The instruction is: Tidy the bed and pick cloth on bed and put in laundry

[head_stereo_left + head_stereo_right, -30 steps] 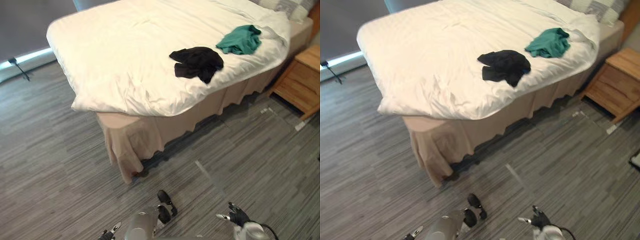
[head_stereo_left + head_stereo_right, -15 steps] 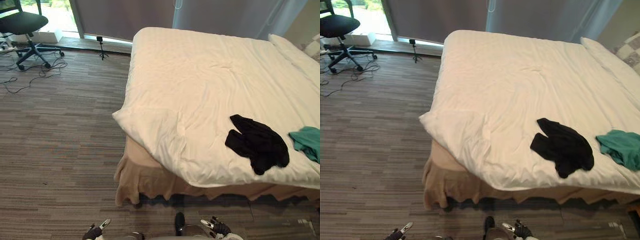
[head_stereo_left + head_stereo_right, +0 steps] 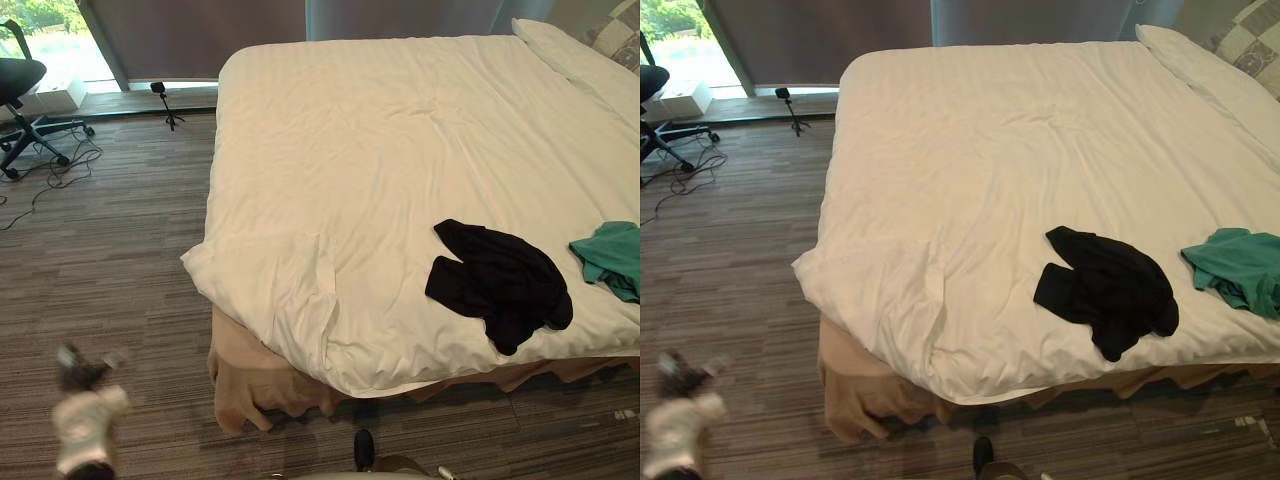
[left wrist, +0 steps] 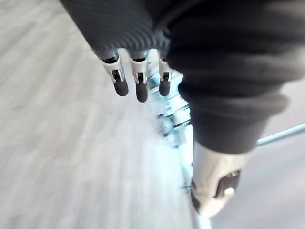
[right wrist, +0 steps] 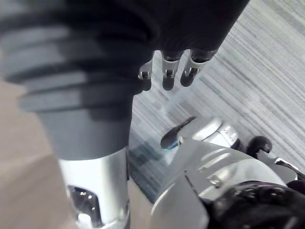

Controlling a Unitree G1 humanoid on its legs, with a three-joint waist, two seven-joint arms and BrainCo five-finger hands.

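Black cloth [image 3: 500, 285] lay on the bed [image 3: 247, 380], close to the near edge, ahead of the robot and off to its right. It was a crumpled dark heap, soft, with bunched folds and one lobe trailing toward the edge. Its long axis ran slantwise, from the inner bed out to the near edge on the right.

Green cloth [image 3: 610, 258] lay further right, near the black one but apart from it, and was cut by the view's edge. The white duvet [image 3: 380, 140] under both was mostly smooth, rumpled and folded over at the near left corner.

Left hand [image 4: 136, 83]: fingers straight and hanging loose, with nothing in them. It was raised on the left over the floor [image 3: 100, 260], well apart from the bed. Right hand [image 5: 167, 76]: fingers relaxed and empty, also over the floor.

Judgement: both cloths lay on the robot's right, so the right arm was the nearer one. Neither hand was close enough to reach, so the robot would probably have to close on the bed edge first. A grasp across the heap's thick middle looked likeliest to lift it whole.
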